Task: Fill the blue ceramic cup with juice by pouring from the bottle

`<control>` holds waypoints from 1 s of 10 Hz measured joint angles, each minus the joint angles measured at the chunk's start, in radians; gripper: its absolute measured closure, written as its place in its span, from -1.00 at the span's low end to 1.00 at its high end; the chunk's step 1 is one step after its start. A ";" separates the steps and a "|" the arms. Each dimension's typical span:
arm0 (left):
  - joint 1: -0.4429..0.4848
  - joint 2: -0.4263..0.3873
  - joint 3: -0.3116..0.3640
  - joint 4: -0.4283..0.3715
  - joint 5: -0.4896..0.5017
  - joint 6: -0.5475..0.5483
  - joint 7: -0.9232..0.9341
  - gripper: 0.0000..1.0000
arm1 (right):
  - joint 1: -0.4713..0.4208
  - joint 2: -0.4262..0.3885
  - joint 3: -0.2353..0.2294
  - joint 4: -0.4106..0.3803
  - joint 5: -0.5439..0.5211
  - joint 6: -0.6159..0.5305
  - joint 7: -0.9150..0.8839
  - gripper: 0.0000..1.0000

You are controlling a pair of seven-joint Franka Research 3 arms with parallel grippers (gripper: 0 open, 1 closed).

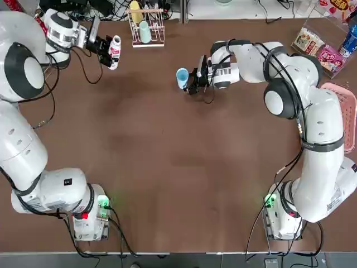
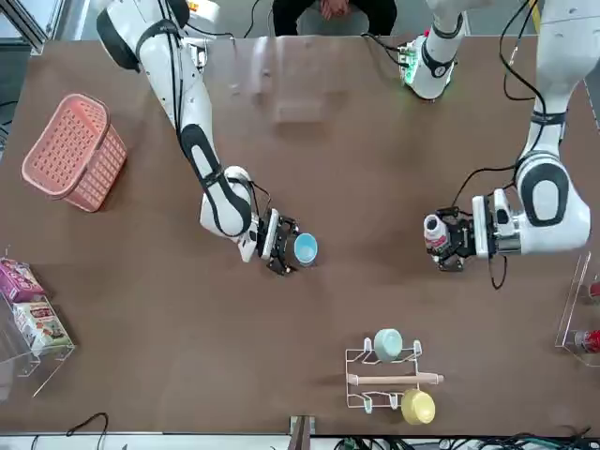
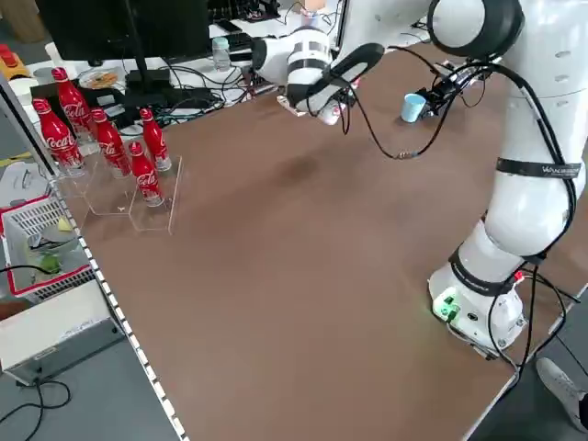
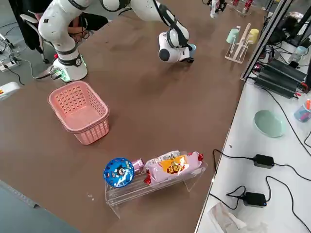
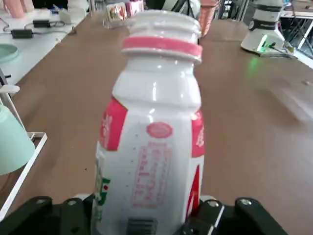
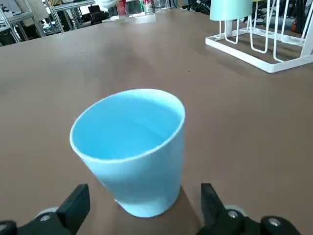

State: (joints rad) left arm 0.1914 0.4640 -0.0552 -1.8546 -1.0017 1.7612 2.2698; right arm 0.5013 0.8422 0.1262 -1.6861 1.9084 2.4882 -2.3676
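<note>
Left gripper point(image 5: 146, 218) holds the bottle point(image 5: 151, 132); right gripper point(image 6: 145, 210), wide apart, is at the blue cup point(image 6: 139, 152) (standing upright on the desk point(image 6: 58, 122)).

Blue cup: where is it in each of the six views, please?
Top: upper middle, blue cup.
Front: near the centre.
Left side: upper right.
Right side: upper part, right of centre, partly hidden.
Left wrist: not visible; the bottle in the left jaws fills the middle.
Right wrist: centre, beyond the open right jaws.
Shared landmark: brown table.

Top and front views, same table point(image 1: 167, 167)
</note>
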 joint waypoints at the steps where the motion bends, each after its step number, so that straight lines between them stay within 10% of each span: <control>1: 0.051 0.023 -0.003 0.010 -0.001 -0.068 0.034 0.12 | -0.002 0.000 0.003 0.000 0.000 0.000 0.000 -1.00; 10: 0.433 0.372 -0.093 0.210 -0.104 -0.310 0.099 0.12 | -0.089 -0.104 0.007 -0.106 -0.003 -0.038 -0.014 -1.00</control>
State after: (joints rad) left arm 0.6243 0.8357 -0.1481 -1.6446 -1.1059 1.4515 2.3685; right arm 0.4126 0.7384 0.1334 -1.7918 1.9052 2.4505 -2.3814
